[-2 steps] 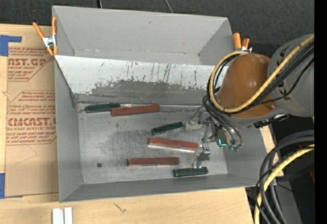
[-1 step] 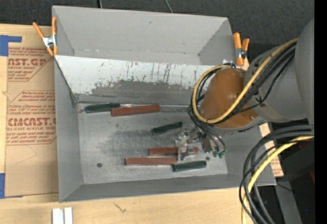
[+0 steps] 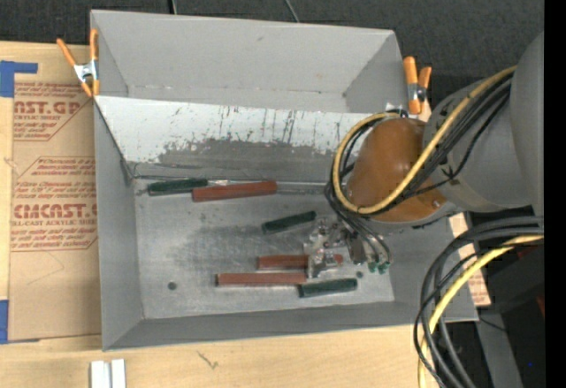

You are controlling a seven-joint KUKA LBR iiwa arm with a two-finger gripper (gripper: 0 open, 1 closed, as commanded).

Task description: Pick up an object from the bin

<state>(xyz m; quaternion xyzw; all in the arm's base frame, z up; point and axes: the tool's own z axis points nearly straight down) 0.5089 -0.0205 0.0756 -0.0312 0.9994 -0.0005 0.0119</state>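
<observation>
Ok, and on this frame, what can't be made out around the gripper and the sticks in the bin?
- Camera view: middle-right part of the short red-brown stick is hidden under the gripper.
- Camera view: the right side of the bin is covered by the arm's orange cover.
- Camera view: whether the gripper touches the dark green stick below it is too small to tell.

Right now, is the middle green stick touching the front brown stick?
Apart. The camera view shows bare bin floor and a shorter brown stick between the green stick and the front brown stick.
</observation>
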